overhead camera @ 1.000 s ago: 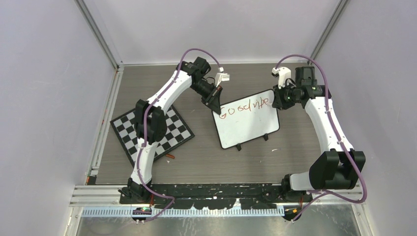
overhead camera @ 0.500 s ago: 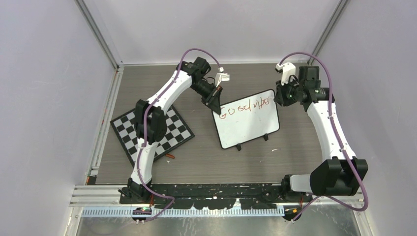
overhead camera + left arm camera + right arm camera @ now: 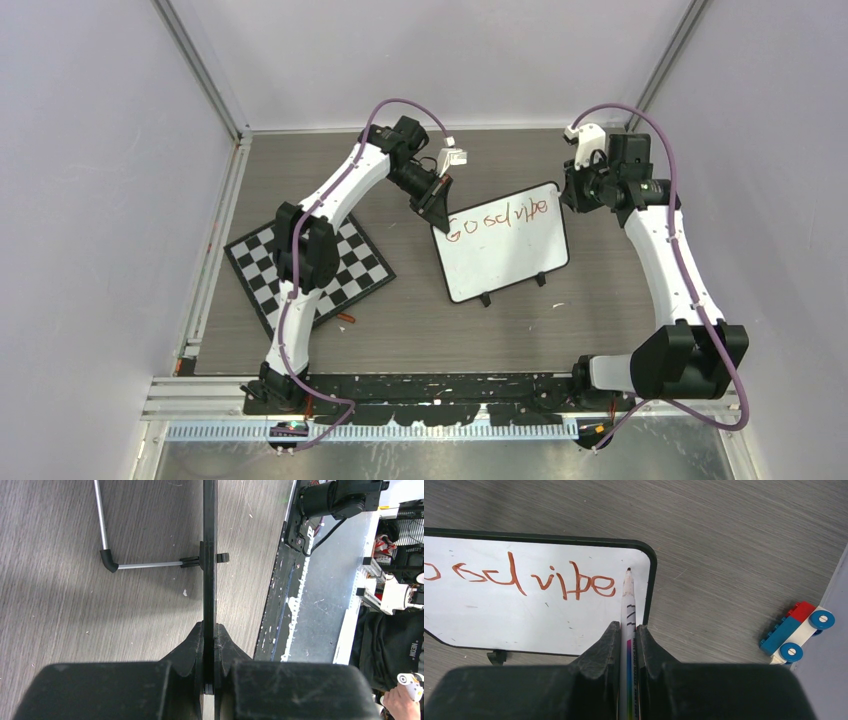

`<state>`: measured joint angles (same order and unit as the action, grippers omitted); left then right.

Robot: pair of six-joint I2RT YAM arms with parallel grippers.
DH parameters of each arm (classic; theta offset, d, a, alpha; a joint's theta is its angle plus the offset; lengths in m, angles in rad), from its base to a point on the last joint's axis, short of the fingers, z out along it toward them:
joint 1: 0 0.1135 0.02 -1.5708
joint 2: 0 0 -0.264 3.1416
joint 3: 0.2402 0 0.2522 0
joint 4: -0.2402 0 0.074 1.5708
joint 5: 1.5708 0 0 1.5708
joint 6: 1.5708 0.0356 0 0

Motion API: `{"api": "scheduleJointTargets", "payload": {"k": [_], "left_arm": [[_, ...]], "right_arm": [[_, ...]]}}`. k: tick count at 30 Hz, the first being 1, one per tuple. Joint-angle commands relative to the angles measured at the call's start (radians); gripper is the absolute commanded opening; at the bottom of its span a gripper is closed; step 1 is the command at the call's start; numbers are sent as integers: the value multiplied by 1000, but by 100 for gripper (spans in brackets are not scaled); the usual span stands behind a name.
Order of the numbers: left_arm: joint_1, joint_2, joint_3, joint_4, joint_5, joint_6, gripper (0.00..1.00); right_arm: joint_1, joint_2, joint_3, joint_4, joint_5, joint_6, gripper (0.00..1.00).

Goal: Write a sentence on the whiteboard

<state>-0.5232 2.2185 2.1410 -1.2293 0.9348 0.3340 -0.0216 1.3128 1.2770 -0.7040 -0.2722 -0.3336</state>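
Observation:
The whiteboard point(image 3: 505, 250) stands propped on the table, with the sentence point(image 3: 497, 217) reading "Good vibe" in red-brown along its top. My left gripper point(image 3: 437, 205) is shut on the board's left edge. The left wrist view shows the board edge-on as a thin black strip point(image 3: 209, 555) between the left gripper's point(image 3: 210, 630) jaws. My right gripper point(image 3: 626, 626) is shut on a white marker point(image 3: 628, 597). Its tip sits by the board's point(image 3: 524, 615) top right corner, just right of the last "e" of the sentence point(image 3: 534, 580). Whether it touches the board is unclear.
A black-and-white checkerboard point(image 3: 310, 265) lies left of the whiteboard, with a small orange piece point(image 3: 346, 318) at its near corner. A red, blue and white brick car point(image 3: 799, 630) sits by the right wall. The board's metal prop leg point(image 3: 145, 565) sticks out behind it.
My right gripper with the marker has risen a little, still by the board's top right corner. The left arm and the board have not moved.

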Motion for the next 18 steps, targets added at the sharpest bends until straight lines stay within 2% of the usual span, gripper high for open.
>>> {"api": "scheduleJointTargets", "payload": {"k": [1, 7, 18], "left_arm": [[-21, 2, -21, -27, -13, 19, 0], [-21, 5, -22, -27, -10, 21, 0], [-20, 0, -32, -30, -11, 28, 0]], "right_arm": [[0, 14, 4, 23, 24, 4, 0], [6, 29, 5, 30, 29, 5, 0], [10, 33, 8, 6, -56, -22, 0]]}}
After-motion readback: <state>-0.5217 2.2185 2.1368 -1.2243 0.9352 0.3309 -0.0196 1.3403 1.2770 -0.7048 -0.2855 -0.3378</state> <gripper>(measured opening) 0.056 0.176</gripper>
